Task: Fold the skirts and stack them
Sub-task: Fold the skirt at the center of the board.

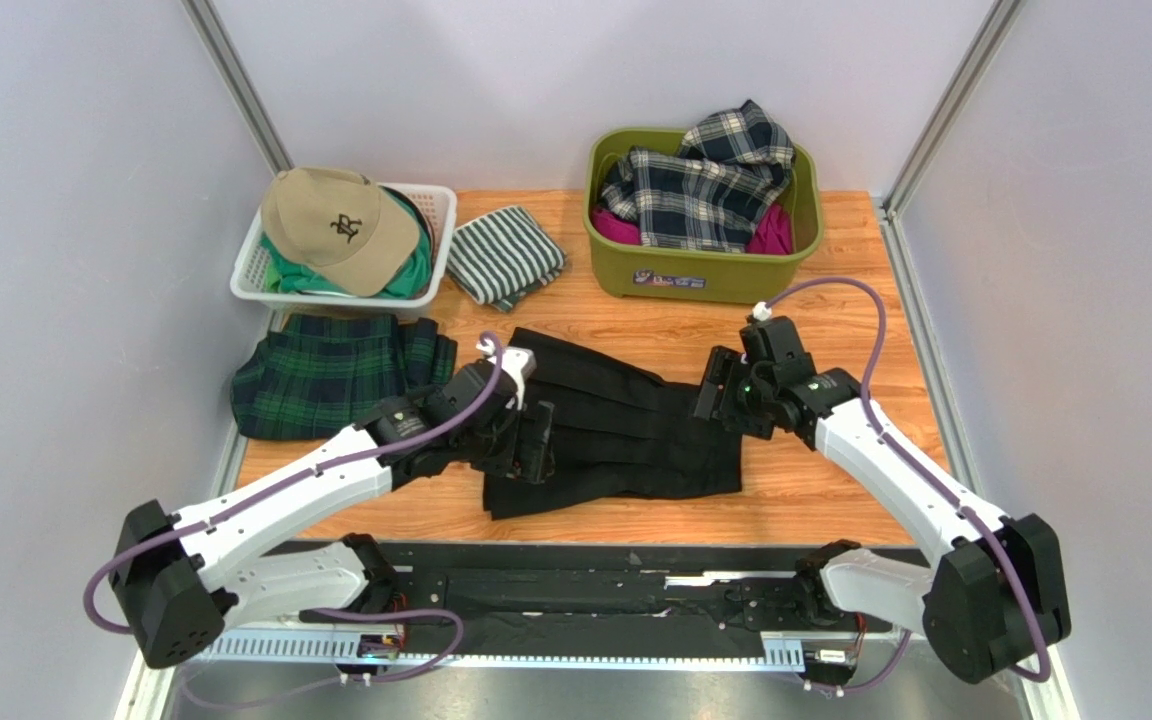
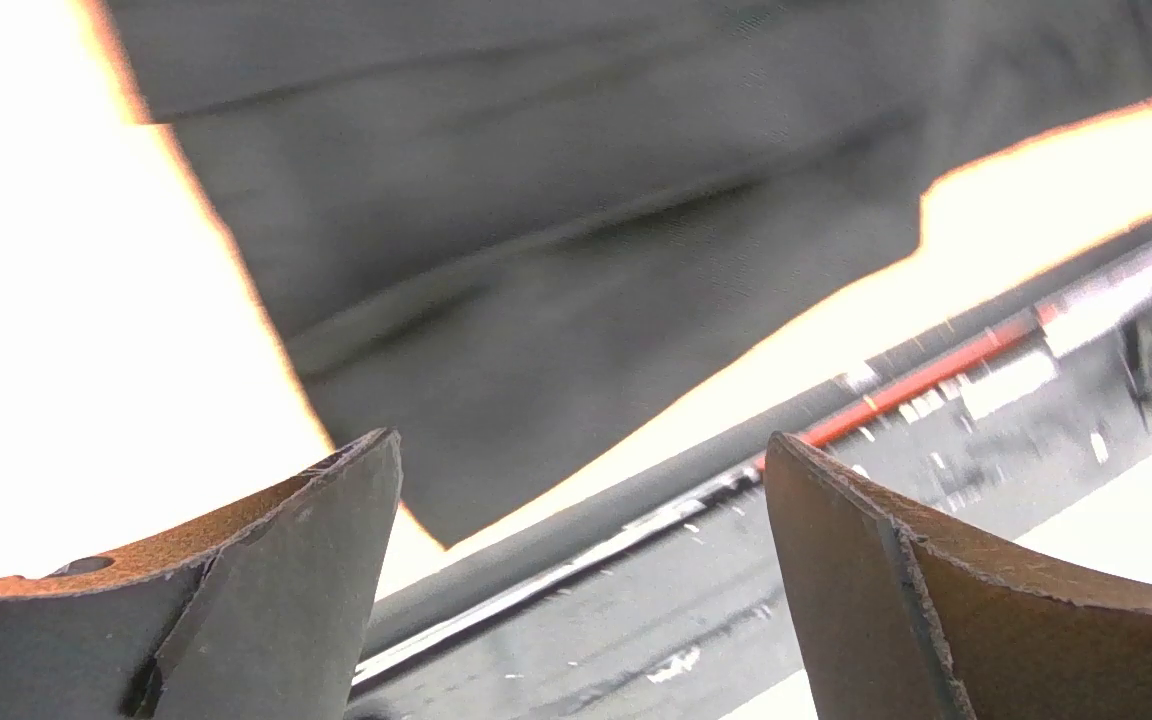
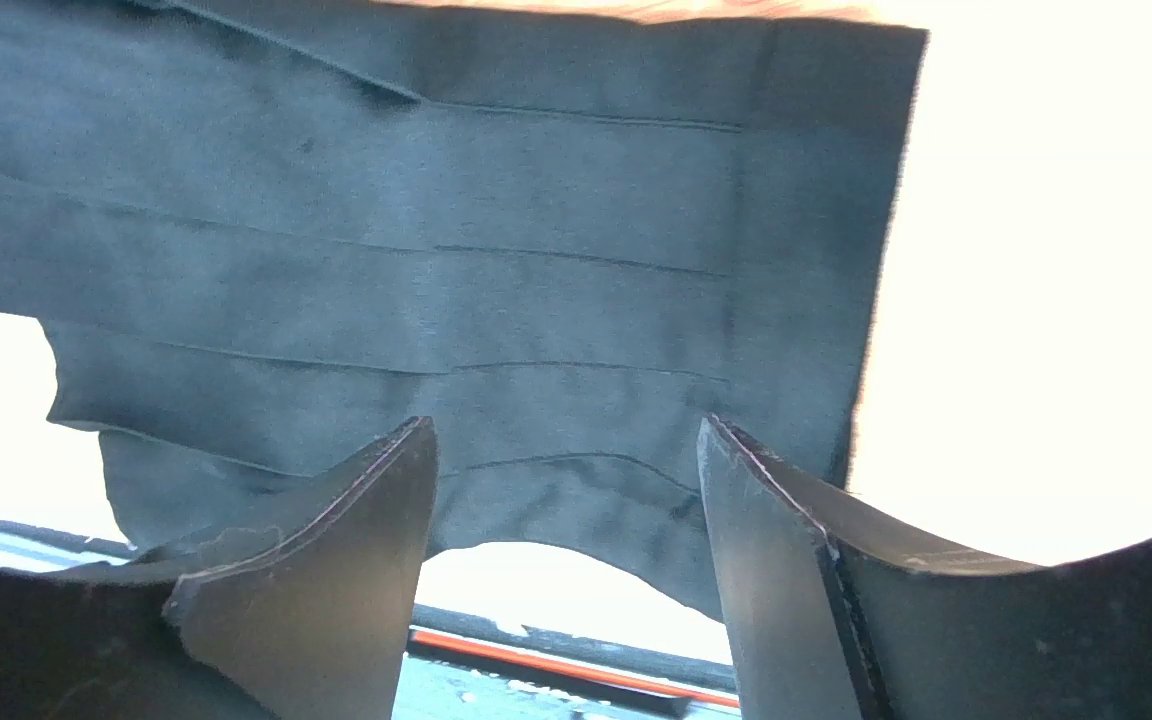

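A plain black pleated skirt (image 1: 620, 428) lies spread flat in the middle of the wooden counter (image 1: 838, 315), its pleats running across between the two arms. The left end effector (image 1: 534, 435) hangs over the skirt's left part; in the left wrist view its jaws stand wide apart with nothing between them, and the black cloth (image 2: 537, 255) and the counter's near edge show in the gap between the two fingers (image 2: 297, 585). The right end effector (image 1: 720, 393) sits at the skirt's right edge, also open and gripping nothing: its wrist view looks down past both fingers (image 3: 793, 570) onto the pleats (image 3: 432, 285) below. The dark green-navy tartan skirt (image 1: 330, 375) lies folded on the counter to the left of the black one, just in front of a white basket (image 1: 255, 278). That basket holds a tan cap (image 1: 334, 225) on top of teal cloth (image 1: 414, 279). A green-and-white striped folded cloth (image 1: 504, 255) lies just beside the basket on its right. The navy-white-grey plaid skirt (image 1: 702, 180) is bunched in an olive green bin (image 1: 702, 273) at the back right, over magenta cloth (image 1: 772, 234).
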